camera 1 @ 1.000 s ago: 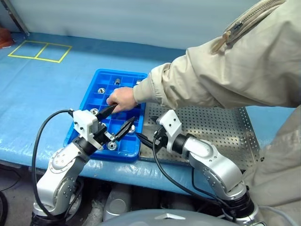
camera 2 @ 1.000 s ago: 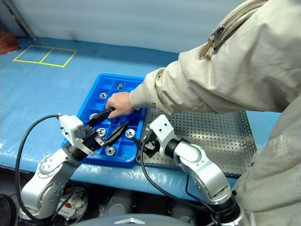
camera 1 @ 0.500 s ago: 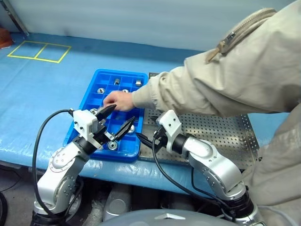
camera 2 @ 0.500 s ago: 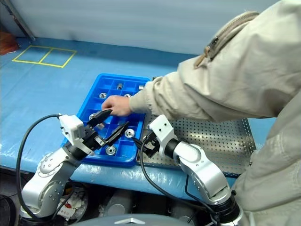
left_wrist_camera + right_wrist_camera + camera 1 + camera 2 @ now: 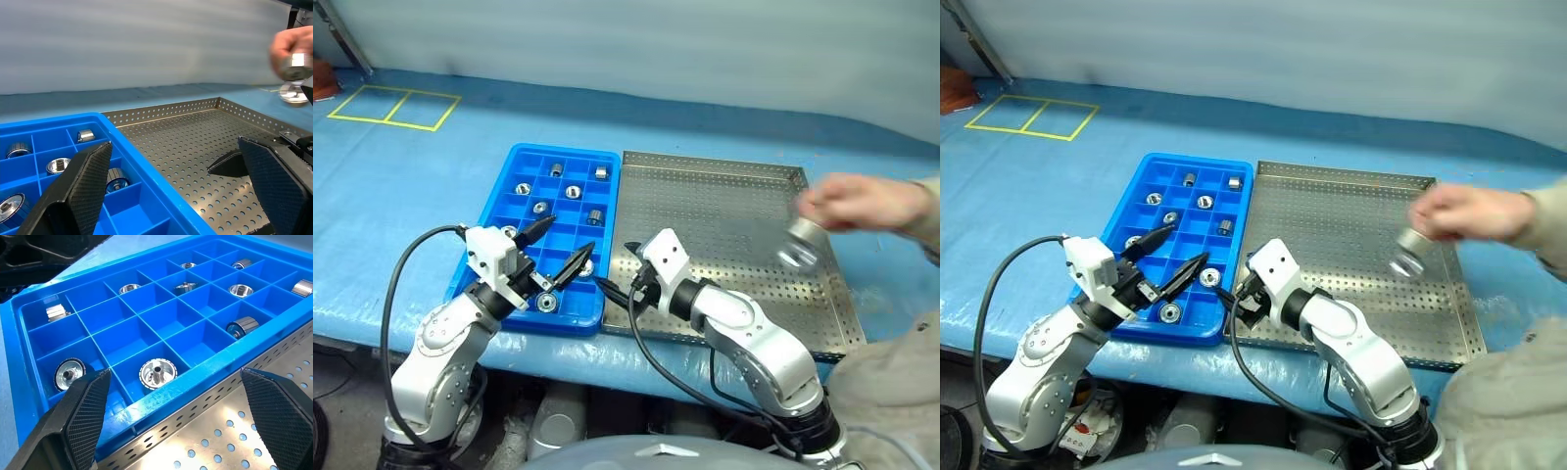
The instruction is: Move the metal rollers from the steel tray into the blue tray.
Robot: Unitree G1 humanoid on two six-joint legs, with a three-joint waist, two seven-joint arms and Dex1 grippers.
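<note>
No roller is being carried at this moment, so the transfer is being judged as paused between pick-ups. The left claw (image 5: pixel 556 247) is being held spread and empty above the near end of the blue tray (image 5: pixel 487 227), while the right claw (image 5: pixel 1237 302) is being held spread and empty low over the near left corner of the steel tray (image 5: pixel 724 191), just beside the blue rim. The metal rollers (image 5: pixel 573 192) are being seen lying in separate compartments of the blue tray, with several more shown in the right wrist view (image 5: pixel 157 373). The perforated floor of the steel tray is being seen bare of rollers in the head views. A person's hand (image 5: pixel 857 204) is being held above the far right part of the steel tray, with a blurred shiny metal piece (image 5: pixel 796 247) just under it; whether that piece is being put down or taken away cannot be told. The next move is being judged as a wait for a roller to be lying still on the steel tray, after which the nearer claw should be brought down around it, closed, and carried across to an empty blue compartment
</note>
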